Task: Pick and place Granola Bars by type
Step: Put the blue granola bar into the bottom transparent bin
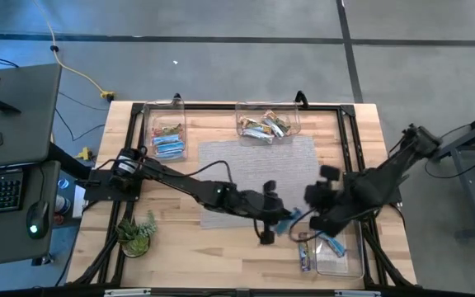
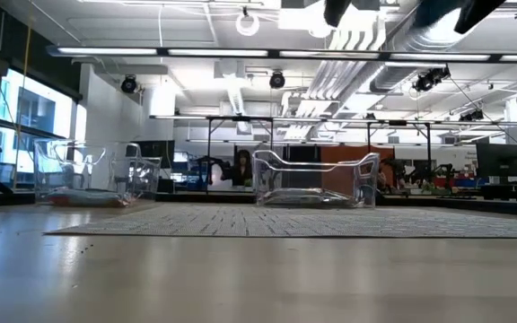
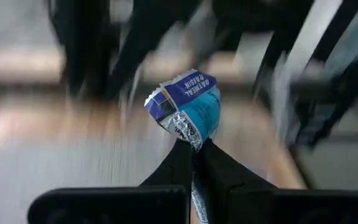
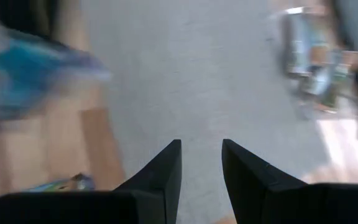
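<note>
My left gripper [image 1: 277, 221] reaches over the table's near middle, shut on a bright blue granola bar [image 1: 289, 218], which shows in the middle of the left wrist view [image 3: 188, 106]. My right gripper [image 1: 313, 216] hovers just right of it, open and empty [image 4: 201, 155]; the blue bar shows blurred in its view [image 4: 27, 68]. More bars lie in the far-left bin [image 1: 168, 139], the far-middle bin [image 1: 266, 125] and the near-right bin [image 1: 336, 247]. One bar [image 1: 305, 256] lies flat on the table beside that bin. My left gripper pinches the blue bar between its two fingers at one end of the wrapper [image 3: 194, 144]. The rest of the bar sticks out past the fingertips, crumpled, with a printed blue end [image 3: 191, 87] farthest out. It is lifted clear of the table.
A grey mat [image 1: 258, 177] covers the table's middle. A small green plant [image 1: 136, 233] stands near the near-left corner. The clear bins show across the mat in the low view [image 2: 317, 179]. A black frame [image 1: 351, 140] runs around the work area.
</note>
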